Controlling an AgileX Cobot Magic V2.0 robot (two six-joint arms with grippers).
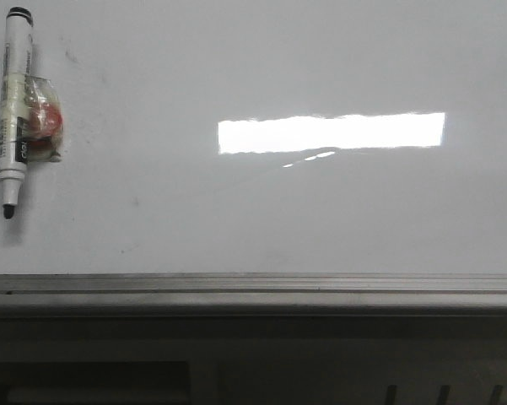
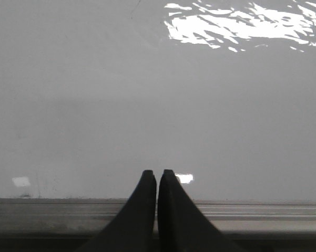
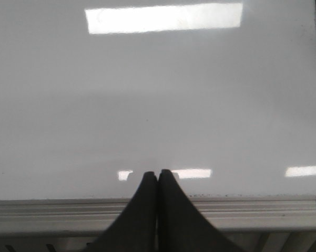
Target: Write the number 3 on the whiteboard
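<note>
Left gripper [image 2: 156,176] and right gripper [image 3: 157,176] both have fingers pressed together, empty, at the whiteboard [image 1: 320,219] near rail [image 1: 253,283]. No 3 drawn yet. Marker [image 1: 14,105] lies far left, long axis running away from robot, tip toward rail; left arm likely nearer.

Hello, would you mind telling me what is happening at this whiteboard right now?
Nothing is being handled at the moment. The whiteboard is blank apart from faint smudges, so no 3 is written. An uncapped marker lies on the board's far left, tip toward the silver rail, with a small clear wrapped bundle beside it. The left hand and right hand are both shut and empty near the rail.
</note>
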